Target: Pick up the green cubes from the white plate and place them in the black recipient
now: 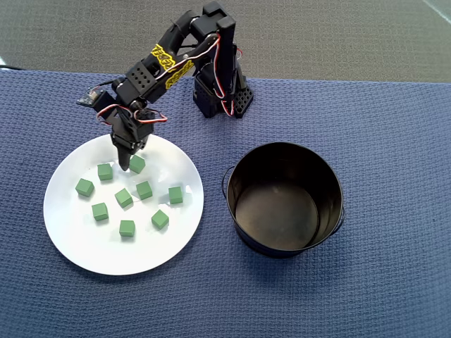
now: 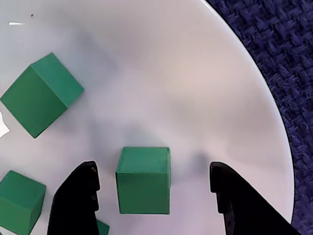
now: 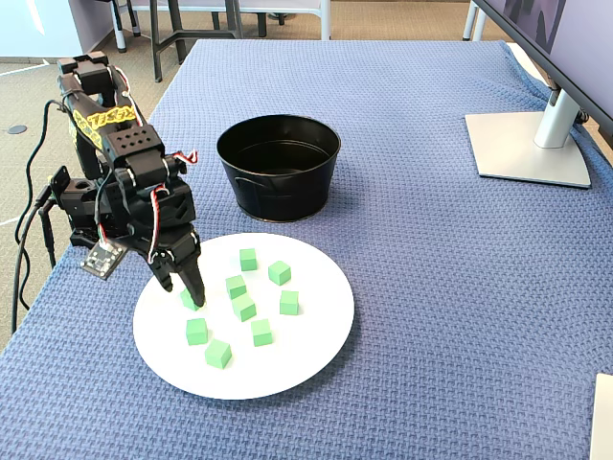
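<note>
Office, monitor stand (image 3: 533, 144) on blue-clothed desk (image 3: 431, 287), chair legs (image 3: 172, 38) behind

No text, label, brand, number or sign can be read in any of the views. The only marking is a yellow patterned band (image 1: 171, 63) on the black arm's upper link, seen in the overhead view and again in the fixed view (image 3: 97, 119); its black figures are too small and blurred to make out as letters. A small circuit board (image 3: 102, 257) hangs at the wrist in the fixed view, and any print on it cannot be made out.
</note>
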### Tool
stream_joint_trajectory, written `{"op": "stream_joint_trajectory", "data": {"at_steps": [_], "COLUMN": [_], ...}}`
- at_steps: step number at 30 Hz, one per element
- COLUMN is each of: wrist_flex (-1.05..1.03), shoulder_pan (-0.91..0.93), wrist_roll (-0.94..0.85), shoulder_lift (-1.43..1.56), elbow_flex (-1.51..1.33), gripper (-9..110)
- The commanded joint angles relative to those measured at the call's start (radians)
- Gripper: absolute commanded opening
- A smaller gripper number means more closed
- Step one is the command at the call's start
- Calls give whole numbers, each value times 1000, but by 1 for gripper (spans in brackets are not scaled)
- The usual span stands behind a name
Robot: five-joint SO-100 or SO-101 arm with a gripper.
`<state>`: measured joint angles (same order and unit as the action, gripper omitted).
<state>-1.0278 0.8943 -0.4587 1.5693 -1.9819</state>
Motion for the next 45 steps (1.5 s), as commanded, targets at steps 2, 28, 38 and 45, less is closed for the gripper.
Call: {"op": "stream_joint_trajectory", "data": {"at_steps": [2,28,38,45], "wrist_flex": [28,46,5,-201], "shoulder_pan": [8,-75,-61,-160], "wrist_roll": [-12,-12,6,178], "shoulder_lift": [-26,60,87,387], "elbow_flex": [72,-17,2,132], "gripper": [17,9,0,0]}}
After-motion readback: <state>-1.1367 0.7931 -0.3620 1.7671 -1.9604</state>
